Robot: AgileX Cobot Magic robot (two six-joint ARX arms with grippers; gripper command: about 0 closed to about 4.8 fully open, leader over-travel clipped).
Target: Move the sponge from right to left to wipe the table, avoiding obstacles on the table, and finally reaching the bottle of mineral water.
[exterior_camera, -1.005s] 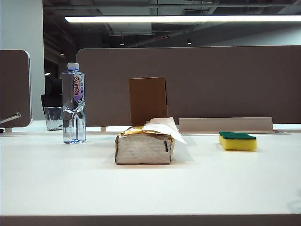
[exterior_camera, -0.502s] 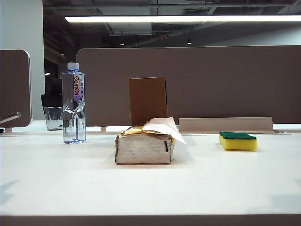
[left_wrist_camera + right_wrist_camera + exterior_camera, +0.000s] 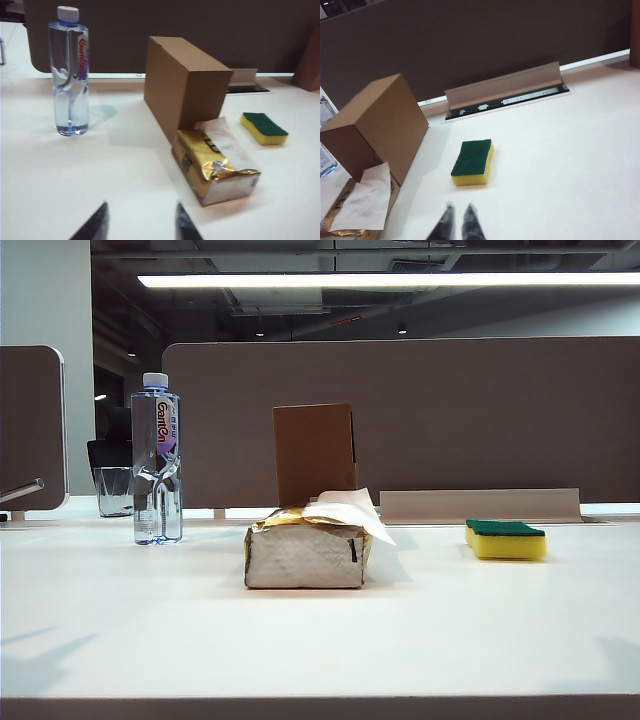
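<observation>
The yellow sponge with its green top lies on the right of the white table, untouched. In the middle stand the obstacles: a silver and gold tissue pack and, behind it, a brown box. The bottle of mineral water stands upright at the left. Neither gripper shows in the exterior view. My left gripper is open and empty above bare table, short of the tissue pack and bottle. My right gripper hovers high and well back from the sponge, all but shut, with only a thin slit and nothing in it.
A short glass cup stands behind the bottle. A raised cable-tray flap lies along the table's back edge behind the sponge. Brown partition panels close off the back. Faint arm shadows fall on both front corners of the table.
Shadows have spread over the table's front left and front right corners. The sponge, tissue pack, box and bottle have not moved.
</observation>
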